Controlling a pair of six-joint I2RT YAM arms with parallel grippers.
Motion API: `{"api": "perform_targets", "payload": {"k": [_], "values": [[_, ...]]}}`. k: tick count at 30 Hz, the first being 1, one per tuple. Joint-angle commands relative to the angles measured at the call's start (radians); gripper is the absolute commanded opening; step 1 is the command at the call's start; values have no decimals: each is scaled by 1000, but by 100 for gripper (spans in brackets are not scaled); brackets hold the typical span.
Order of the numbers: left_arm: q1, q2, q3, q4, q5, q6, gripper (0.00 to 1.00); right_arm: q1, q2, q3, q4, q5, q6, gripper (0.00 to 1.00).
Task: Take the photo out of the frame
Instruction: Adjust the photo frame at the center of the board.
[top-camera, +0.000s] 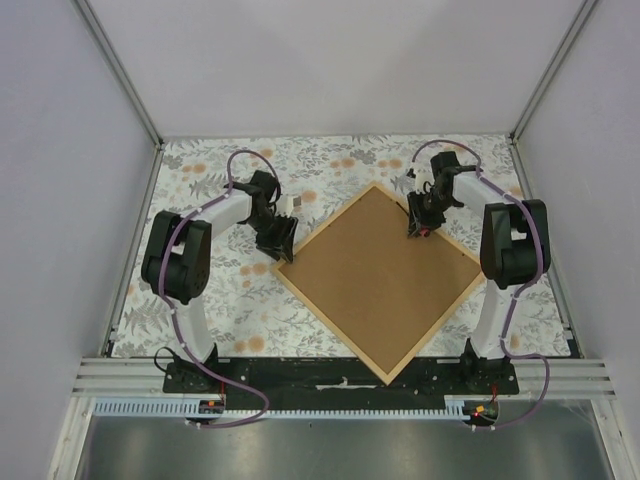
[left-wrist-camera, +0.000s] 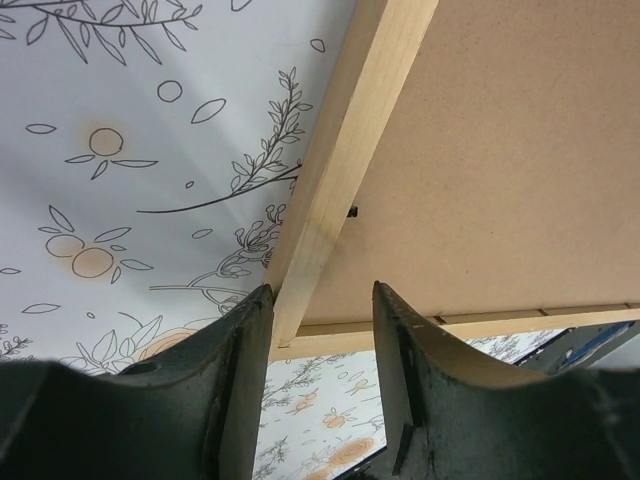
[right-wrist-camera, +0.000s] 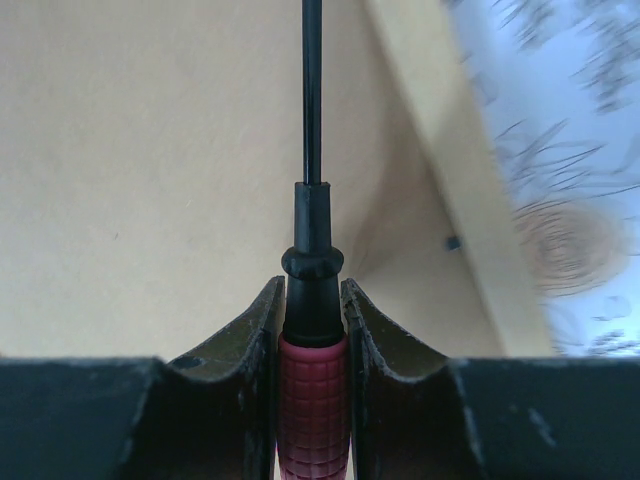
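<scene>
This is a robotics lab test cell, not a lived-in room. Plain pale panels close off the left, right and far sides, held by bare aluminium struts at the corners. Two white robot arms, the left arm and the right arm, stand bolted to a black base plate on an aluminium rail along the near edge. Purple cables loop over them, and a slotted cable duct runs just nearer. The floral cloth and the frame lying board side up on it are the homely things among this bare equipment.
</scene>
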Motion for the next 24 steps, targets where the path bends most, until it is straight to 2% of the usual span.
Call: {"api": "perform_targets", "payload": {"k": [1, 9, 13, 16, 19, 24], "values": [[-7, -32, -37, 14, 45, -35, 52, 13, 29, 141, 43, 171, 26, 0], [-110, -98, -98, 23, 85, -3, 58, 43, 226, 411, 50, 338, -20, 0], [-174, -133, -121, 23, 146, 17, 61, 65, 298, 520, 32, 331, -33, 0], [-208, -159, -124, 19, 185, 35, 62, 85, 274, 537, 26, 256, -59, 0], [-200, -201, -95, 19, 124, 32, 64, 86, 209, 537, -48, 125, -96, 0], [-102, -276, 14, 16, 123, 40, 69, 89, -50, 306, -137, -170, -230, 0]]}}
